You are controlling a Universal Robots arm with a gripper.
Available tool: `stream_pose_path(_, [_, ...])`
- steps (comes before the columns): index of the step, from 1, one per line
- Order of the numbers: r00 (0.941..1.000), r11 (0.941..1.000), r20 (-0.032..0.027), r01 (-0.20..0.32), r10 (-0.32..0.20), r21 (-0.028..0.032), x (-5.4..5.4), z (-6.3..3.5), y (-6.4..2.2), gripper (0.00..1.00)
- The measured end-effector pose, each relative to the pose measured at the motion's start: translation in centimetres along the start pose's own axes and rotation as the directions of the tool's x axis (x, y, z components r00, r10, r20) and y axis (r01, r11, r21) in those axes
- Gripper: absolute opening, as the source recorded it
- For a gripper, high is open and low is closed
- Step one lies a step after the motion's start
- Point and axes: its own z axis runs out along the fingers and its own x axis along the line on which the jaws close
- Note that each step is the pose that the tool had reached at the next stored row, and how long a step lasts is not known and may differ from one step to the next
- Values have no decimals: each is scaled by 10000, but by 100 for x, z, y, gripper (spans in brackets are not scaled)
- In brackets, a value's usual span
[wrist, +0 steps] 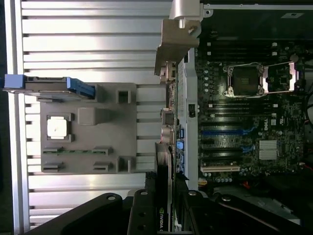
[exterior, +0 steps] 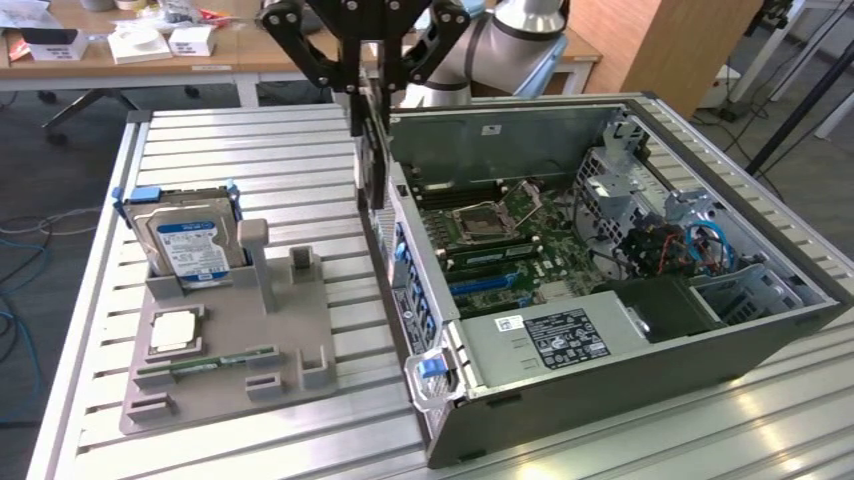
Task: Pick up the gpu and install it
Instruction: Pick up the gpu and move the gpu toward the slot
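The end effector [exterior: 370, 85] points straight down, its black fingers [wrist: 142, 215] pinching the graphics card [exterior: 363, 140] by its upper edge. The card hangs on edge, its dark body lowest, right at the rear wall of the open computer case [exterior: 601, 400], along the border between the case and the slatted tabletop [exterior: 240, 140]. It is not seated in any slot of the motherboard [exterior: 514, 240]. A small green-and-white logo [wrist: 161, 218] sits on the card's edge between the fingers; I can't read its lettering. The arm [exterior: 514, 40] rises behind the case, its grey joint bent over towards the end effector.

In the case, a black-and-white label [exterior: 561, 335] covers the power supply, its print too fine to read. On the exterior view's left, a grey holder [exterior: 227, 350] carries a hard drive [exterior: 194, 245] with a blue-and-white label, standing upright, a square processor [exterior: 174, 330] and a thin green memory stick [exterior: 200, 362].
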Motion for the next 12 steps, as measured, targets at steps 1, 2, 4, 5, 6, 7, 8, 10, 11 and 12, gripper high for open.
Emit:
stream_pose_path(1, [10000,10000,0,0,0,0,-40,1,2,26])
stream_pose_path(2, [10000,10000,0,0,0,0,-78,2,3,26])
stream_pose_path(4, [10000,10000,-1,1,-1,1,-153,3,6,26])
stream_pose_path(5, [10000,10000,-1,0,0,1,-190,4,8,26])
stream_pose_path(6, [10000,10000,-1,0,0,1,-229,5,9,26])
stream_pose_path(7, [10000,10000,0,0,0,1,-269,6,10,26])
stream_pose_path(8, [10000,10000,0,1,-1,0,-312,8,12,26])
stream_pose_path(10, [10000,10000,-1,1,-1,0,-391,9,15,26])
stream_pose_path(11, [10000,10000,-1,0,0,1,-431,10,17,26])
stream_pose_path(12, [10000,10000,-1,0,0,1,-471,11,19,26])
